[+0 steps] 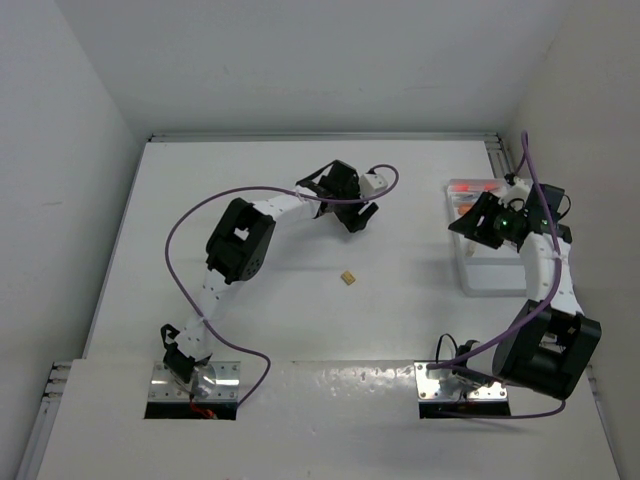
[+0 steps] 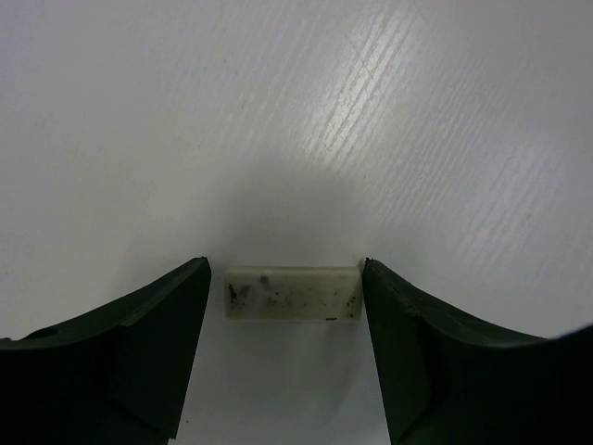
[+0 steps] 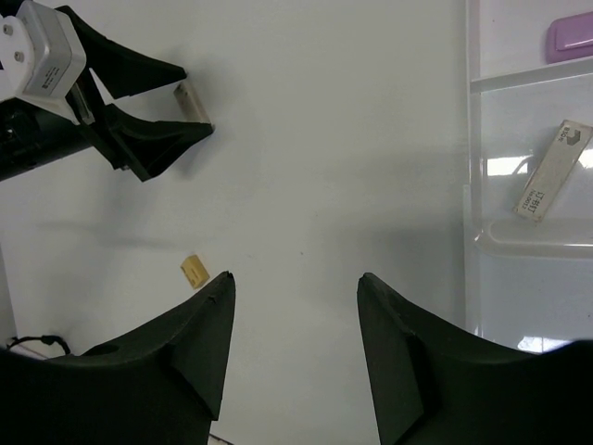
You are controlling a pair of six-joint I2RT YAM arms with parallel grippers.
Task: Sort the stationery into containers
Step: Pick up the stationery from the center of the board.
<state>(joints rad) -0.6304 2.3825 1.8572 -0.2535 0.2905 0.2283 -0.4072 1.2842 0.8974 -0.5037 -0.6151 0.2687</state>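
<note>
Top external view: reaching with the left gripper [image 1: 352,218] into the far half of the table [image 1: 200,180], about midway between its side edges. Hovering with the right gripper [image 1: 468,228] over the white tray [image 1: 480,285] near the far right corner, with orange-red pens [image 1: 472,187] in its far compartment. Passing over a tan block [image 1: 347,278] alone mid-table, between the arms. Left wrist view: straddling a smudged grey-white eraser [image 2: 294,293] flat on the table. Jaws open, one at or against the eraser's right end, the other just beside its left end with a sliver of table between. Likely trouble here: closing off-centre and shoving the eraser sideways before both sides bite. Or catching so low a block only by its upper edge and flicking it out on the lift. Right wrist view: jaws apart over bare table, gripping nothing, just beside the tray's wall, with a pink block [image 3: 567,35] and a labelled grey-white block [image 3: 551,171] in separate compartments. Further risk, by judgement: crowding the tray from both sides and clipping arm against arm, or nudging the light tray and spilling what already lies sorted.
</note>
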